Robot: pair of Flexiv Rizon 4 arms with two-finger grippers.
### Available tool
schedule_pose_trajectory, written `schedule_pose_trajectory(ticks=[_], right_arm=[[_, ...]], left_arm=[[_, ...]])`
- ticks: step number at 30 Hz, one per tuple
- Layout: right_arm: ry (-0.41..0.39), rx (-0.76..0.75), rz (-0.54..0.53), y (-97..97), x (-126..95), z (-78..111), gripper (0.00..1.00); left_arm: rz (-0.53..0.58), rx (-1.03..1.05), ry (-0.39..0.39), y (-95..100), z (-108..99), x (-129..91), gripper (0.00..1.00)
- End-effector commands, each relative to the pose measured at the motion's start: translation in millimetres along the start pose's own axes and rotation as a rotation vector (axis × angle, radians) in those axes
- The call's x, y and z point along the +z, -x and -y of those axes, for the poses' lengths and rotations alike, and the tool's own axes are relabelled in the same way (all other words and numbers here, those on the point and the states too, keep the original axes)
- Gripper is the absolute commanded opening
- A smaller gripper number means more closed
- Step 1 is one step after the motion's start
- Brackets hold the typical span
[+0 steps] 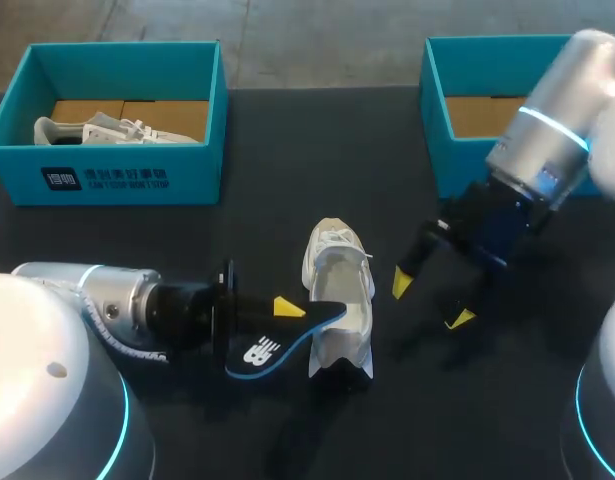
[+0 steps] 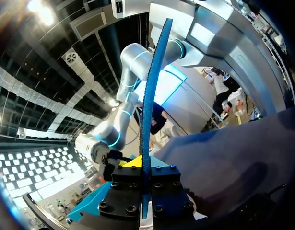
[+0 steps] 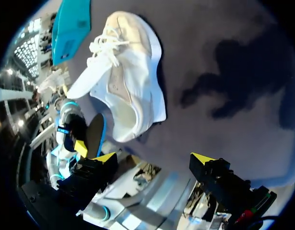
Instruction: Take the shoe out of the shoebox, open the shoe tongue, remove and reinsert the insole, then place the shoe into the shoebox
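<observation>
The white shoe (image 1: 339,290) is lying on the table (image 1: 287,200) between the arms, out of its box. The blue insole (image 1: 272,348) is being pinched by the left claw (image 1: 290,310), its tip seemingly above the shoe's opening, though that is hard to judge. The right claw (image 1: 431,300) is hanging spread beside the shoe, gripping nothing. With the shoe unsteadied, pushing the insole in could be shoving it away or buckling the insole against the collar
</observation>
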State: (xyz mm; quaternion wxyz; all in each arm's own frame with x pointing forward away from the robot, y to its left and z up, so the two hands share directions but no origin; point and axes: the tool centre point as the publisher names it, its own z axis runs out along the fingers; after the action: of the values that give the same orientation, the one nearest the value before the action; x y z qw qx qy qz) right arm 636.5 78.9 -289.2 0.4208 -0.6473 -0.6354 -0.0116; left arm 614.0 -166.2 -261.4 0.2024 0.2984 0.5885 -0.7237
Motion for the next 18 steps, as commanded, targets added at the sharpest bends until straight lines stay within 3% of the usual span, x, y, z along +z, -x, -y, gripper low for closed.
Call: schedule_pose_trajectory(ticks=[1, 18], right_arm=[[-0.115, -0.007, -0.013, 0.7, -2.8, 0.7, 1.0], [0.225, -0.068, -0.149, 3.7, -5.0, 28.5, 1.0]], left_arm=[[-0.002, 0.001, 0.002, -1.0, 1.1, 1.3, 0.0], [-0.012, -0.002, -0.004, -2.4, 1.4, 2.8, 0.0]])
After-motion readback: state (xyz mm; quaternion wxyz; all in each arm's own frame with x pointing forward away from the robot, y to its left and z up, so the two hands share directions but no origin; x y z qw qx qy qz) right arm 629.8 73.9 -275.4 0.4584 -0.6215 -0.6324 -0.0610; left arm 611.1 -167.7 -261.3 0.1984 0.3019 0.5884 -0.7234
